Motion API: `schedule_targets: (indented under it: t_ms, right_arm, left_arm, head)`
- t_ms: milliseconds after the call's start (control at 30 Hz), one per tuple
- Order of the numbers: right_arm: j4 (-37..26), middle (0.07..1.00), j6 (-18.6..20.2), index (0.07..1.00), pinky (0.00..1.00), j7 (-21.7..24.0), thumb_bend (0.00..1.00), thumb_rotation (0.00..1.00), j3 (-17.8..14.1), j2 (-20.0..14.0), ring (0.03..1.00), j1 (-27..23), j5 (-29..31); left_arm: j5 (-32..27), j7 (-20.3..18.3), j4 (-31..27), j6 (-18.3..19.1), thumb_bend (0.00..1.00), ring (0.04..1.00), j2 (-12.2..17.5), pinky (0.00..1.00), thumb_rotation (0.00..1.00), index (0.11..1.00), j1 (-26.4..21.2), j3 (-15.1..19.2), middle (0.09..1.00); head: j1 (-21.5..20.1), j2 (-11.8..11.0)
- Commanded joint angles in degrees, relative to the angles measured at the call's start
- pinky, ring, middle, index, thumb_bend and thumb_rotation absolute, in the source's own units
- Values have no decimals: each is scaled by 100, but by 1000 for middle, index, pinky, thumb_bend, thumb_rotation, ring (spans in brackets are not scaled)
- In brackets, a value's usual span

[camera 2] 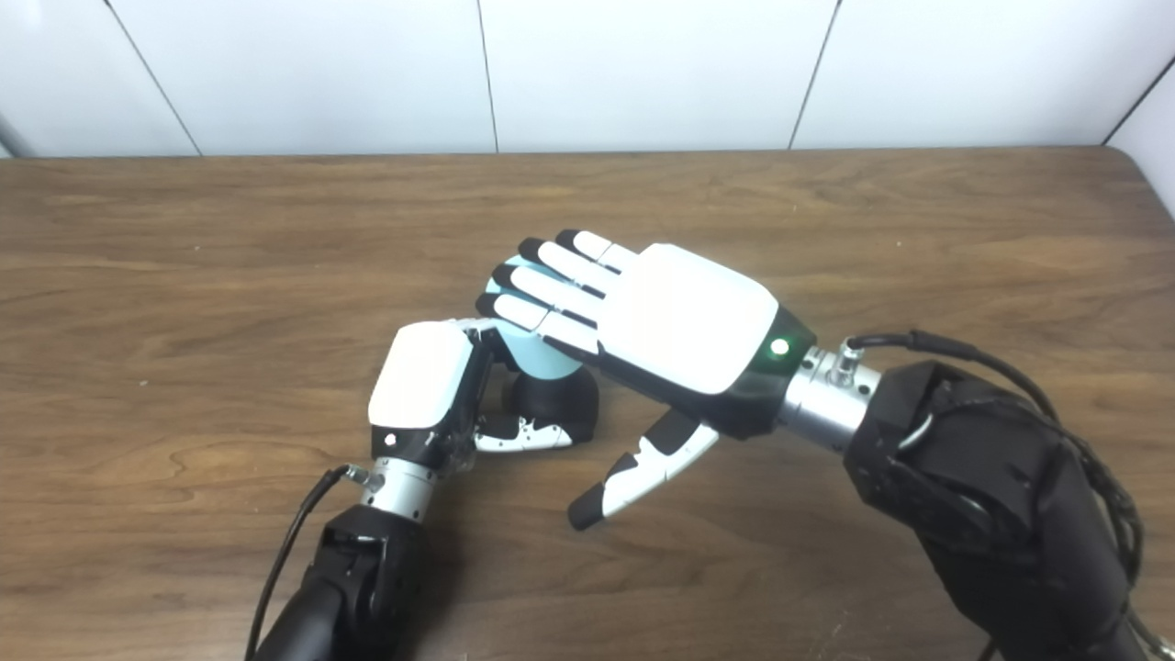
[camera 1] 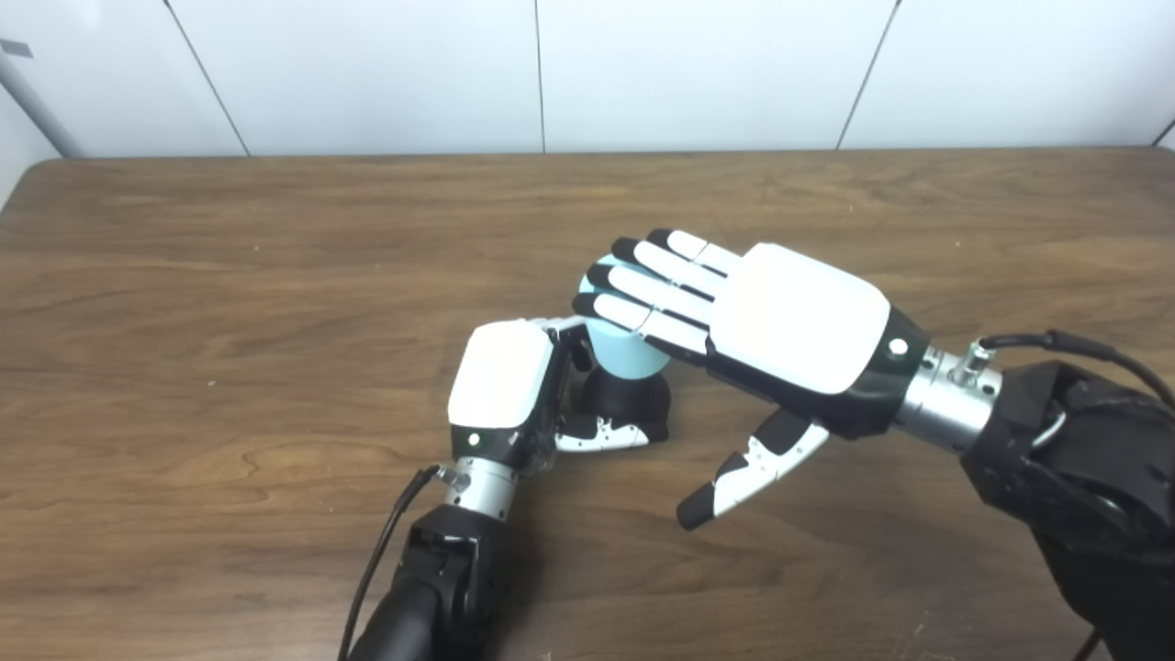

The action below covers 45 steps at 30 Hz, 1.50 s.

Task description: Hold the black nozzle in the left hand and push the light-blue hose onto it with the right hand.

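The black nozzle (camera 1: 630,397) stands upright on the wooden table (camera 1: 229,275) near the middle. The light-blue hose (camera 1: 622,349) sits on top of it as a short upright cylinder. My left hand (camera 1: 509,395) is wrapped around the nozzle's base from the left, thumb in front. My right hand (camera 1: 780,321) is flat and open, fingers (camera 1: 643,289) together and resting on the top of the hose, thumb hanging free below. The nozzle also shows in the right eye view (camera 2: 555,401).
A white panelled wall (camera 1: 551,73) stands behind the table's far edge. A black cable (camera 1: 381,542) runs along my left forearm and another along my right wrist (camera 1: 1065,341).
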Motion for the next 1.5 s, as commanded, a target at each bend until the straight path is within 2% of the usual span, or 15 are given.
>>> schedule_targets:
  t_ms: [0,367,767,1167,1467]
  right_arm:
    - [4,1000,-118,1000,1000,-215,644,1000,-93,-44,1000,-50,10]
    - [282,1000,-164,1000,1000,-392,626,1000,-223,-75,1000,141,-82]
    - [317,1000,-238,1000,1000,-493,633,1000,-208,-64,1000,215,34]
    - [340,1000,-170,984,1000,-354,623,991,38,-57,1000,532,170]
    - [547,1000,-170,978,1000,-519,620,971,202,-112,1000,781,162]
  left_arm:
    - [110,-214,132,132,526,546,94,600,0,483,130,-19,488]
    - [187,-271,103,186,526,538,89,592,0,484,140,-48,488]
    - [156,-263,90,178,525,547,89,592,0,480,150,-29,494]
    - [210,-301,58,194,526,536,105,591,0,483,152,-49,490]
    - [217,-323,-12,199,526,540,129,596,0,488,202,-37,478]
  head:
    - [8,6]
    - [17,29]
    - [4,50]
    - [7,97]
    - [24,158]
